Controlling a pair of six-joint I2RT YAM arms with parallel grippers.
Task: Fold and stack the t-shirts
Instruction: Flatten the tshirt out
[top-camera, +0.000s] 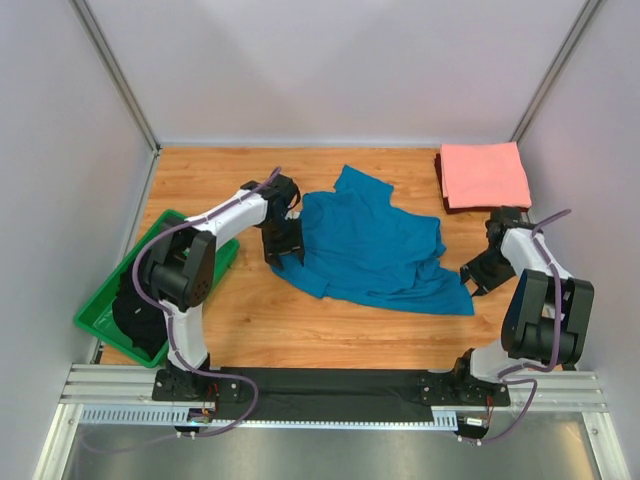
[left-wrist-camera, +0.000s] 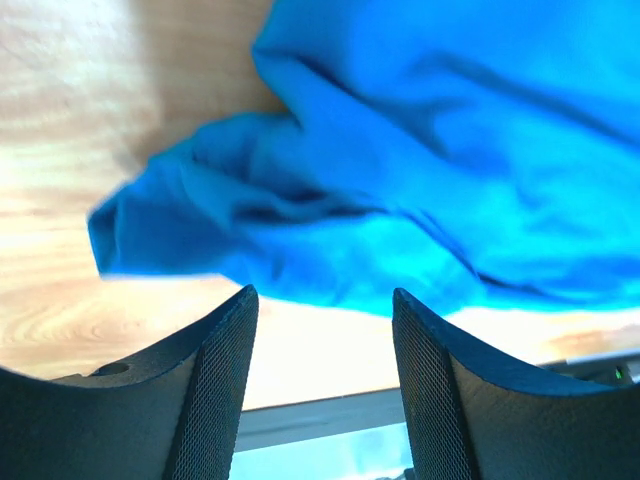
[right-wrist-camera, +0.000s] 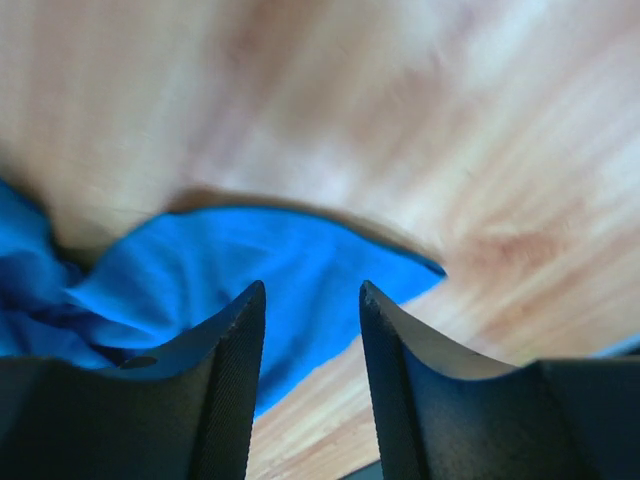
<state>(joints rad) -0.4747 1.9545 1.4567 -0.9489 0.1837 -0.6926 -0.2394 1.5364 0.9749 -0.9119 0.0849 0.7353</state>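
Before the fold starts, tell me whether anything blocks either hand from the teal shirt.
Nothing visible does. The left hand sits at the left edge of the teal shirt, the right hand at its right corner, with the shirt spread between.

Centre of table: taken up by crumpled teal shirt, spread from left gripper at its left edge to right gripper at its near right corner, both with fingers apart and nothing between them. Far right corner: blocked by folded pink shirt; left edge: blocked by green tray holding dark cloth, overhung by left arm. Passable: wood strip along near edge in front of teal shirt, far left corner, narrow gap between the two shirts; shut in by walls on left, far and right sides.
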